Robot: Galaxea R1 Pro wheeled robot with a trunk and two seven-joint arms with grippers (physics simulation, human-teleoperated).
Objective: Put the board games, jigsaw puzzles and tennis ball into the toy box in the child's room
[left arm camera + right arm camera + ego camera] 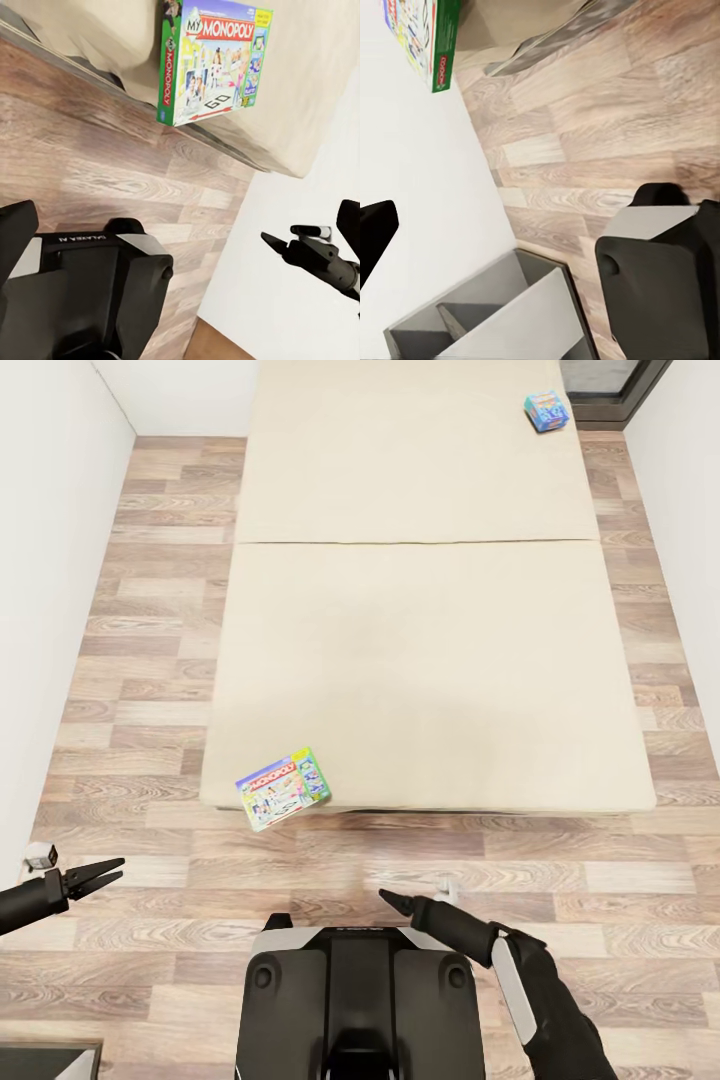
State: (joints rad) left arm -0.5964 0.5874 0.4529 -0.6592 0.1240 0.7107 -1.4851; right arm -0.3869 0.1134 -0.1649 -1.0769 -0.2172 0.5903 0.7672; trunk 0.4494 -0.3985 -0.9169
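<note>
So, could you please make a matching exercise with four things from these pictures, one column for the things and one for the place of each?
Things:
1. Monopoly box
2. blue board game
3. left hand
4. right hand

Places:
A. over the wood floor, just ahead of the robot's base
B. near corner of the bed, hanging a little over its edge
C. far corner of the bed
D. over the floor, close to the white wall

Pairs: 1-B, 2-C, 3-D, 4-A
</note>
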